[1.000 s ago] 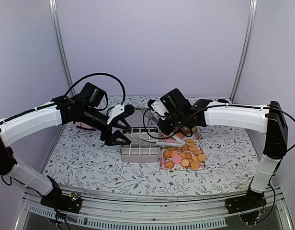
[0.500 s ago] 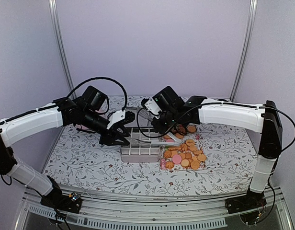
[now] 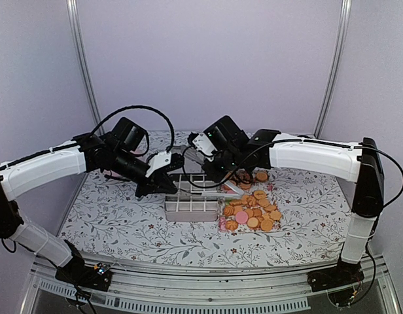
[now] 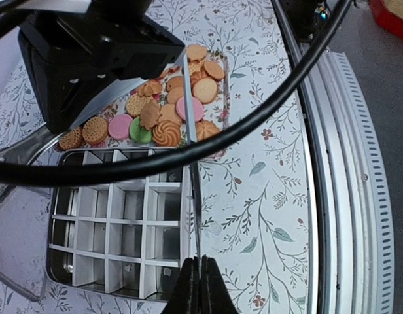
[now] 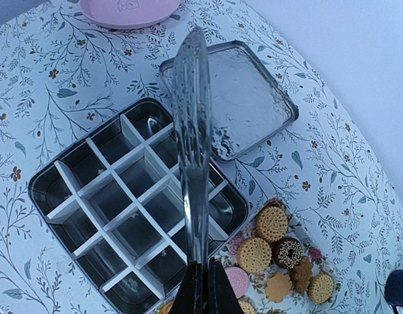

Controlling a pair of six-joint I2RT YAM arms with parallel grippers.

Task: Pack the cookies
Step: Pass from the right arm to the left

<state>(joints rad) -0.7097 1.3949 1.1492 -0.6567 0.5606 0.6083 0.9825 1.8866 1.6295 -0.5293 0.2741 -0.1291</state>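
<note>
The cookies [image 3: 250,210] [image 4: 169,118] [image 5: 270,226], mostly golden with a few pink, green and dark ones, lie heaped on a floral tray right of a divided metal tin [image 3: 188,212] [image 5: 41,180]. My right gripper [image 3: 221,182] [image 5: 203,291] hangs over the tin's right end, shut on a long silver utensil [image 5: 192,118] that reaches out across the compartments. My left gripper [image 3: 166,188] [image 4: 199,288] is at the tin's left end. It is shut on a thin metal strip [image 4: 193,196], seen edge-on, that runs toward the cookies. The tin's compartments hold no cookies.
The tin's lid [image 5: 247,104] [image 4: 18,222] lies flat behind the tin. A pink plate [image 5: 126,8] sits further back on the left. The floral tray [image 5: 237,245] touches the tin's right side. The table's metal rail [image 4: 358,196] runs along the near edge.
My left gripper has gone from wide open to shut at the tin's left end. My right gripper has moved left with the utensil, from over the cookies to over the tin.
</note>
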